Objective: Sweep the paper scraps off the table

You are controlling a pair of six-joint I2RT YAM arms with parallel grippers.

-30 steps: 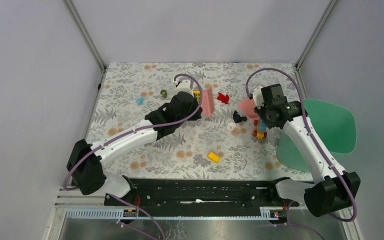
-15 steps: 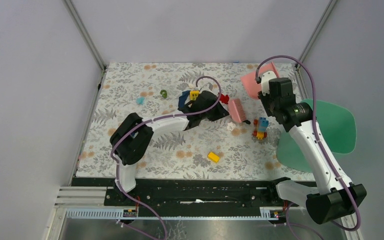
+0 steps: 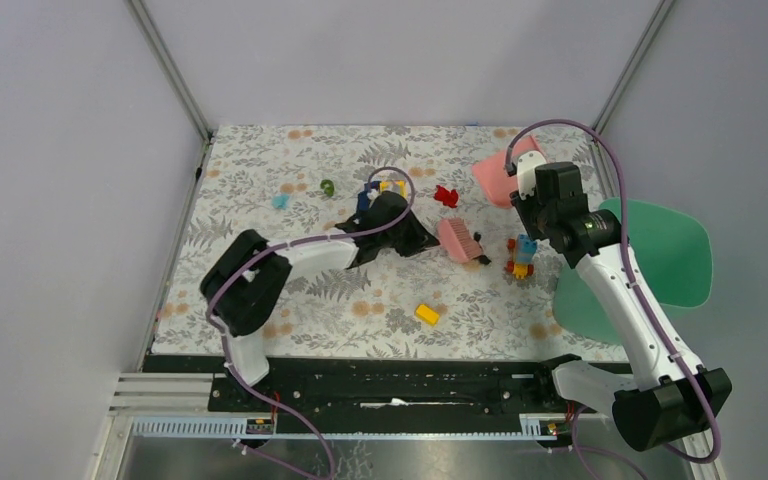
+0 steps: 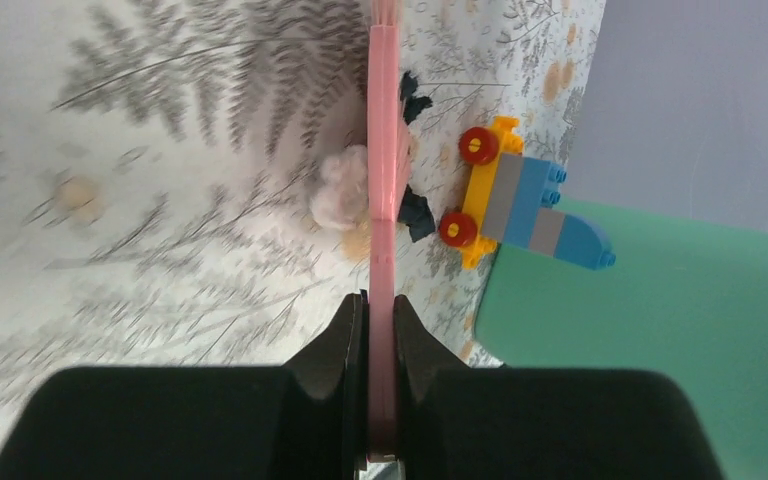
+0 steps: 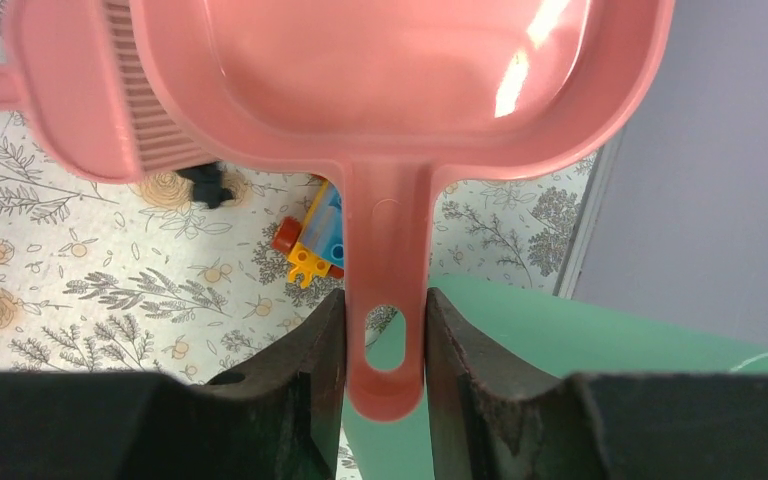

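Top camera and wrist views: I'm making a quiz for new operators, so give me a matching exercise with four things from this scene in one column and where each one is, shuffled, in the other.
Things:
1. brush
2. dustpan
3. white paper scrap
4. yellow block

Places:
A. lying alone on the table, nearer the arm bases
B. clamped in the left gripper
C. right beside the brush
D. held by its handle in the right gripper

Pairs: 1-B, 2-D, 3-C, 4-A

Toy car [image 4: 515,205] just beside paper scraps [image 4: 340,190]
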